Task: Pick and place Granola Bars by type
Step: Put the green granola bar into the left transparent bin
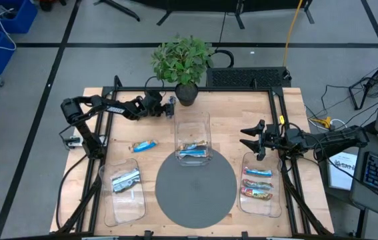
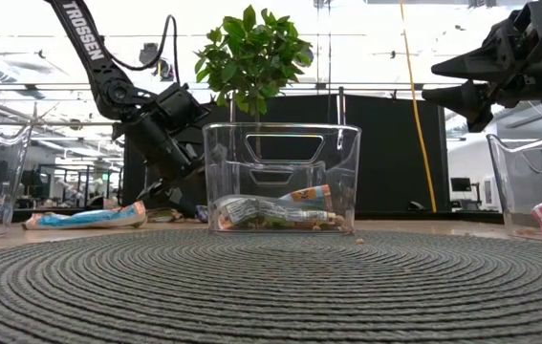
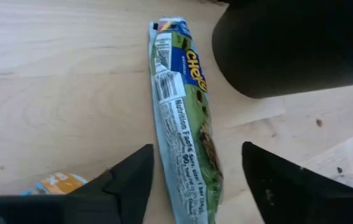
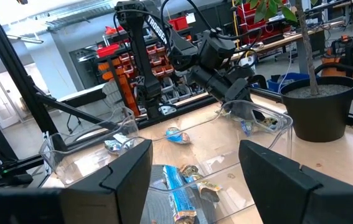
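Between the left gripper's open jaws, a bar reads "Nutrition Facts".

Middle tray behind round mat; side trays flank mat; plant pot behind middle tray.

Silver-green wrapped granola bar on pale wood table, beside black plant pot.

A robotics workshop: red parts bins on shelving, taped floor.
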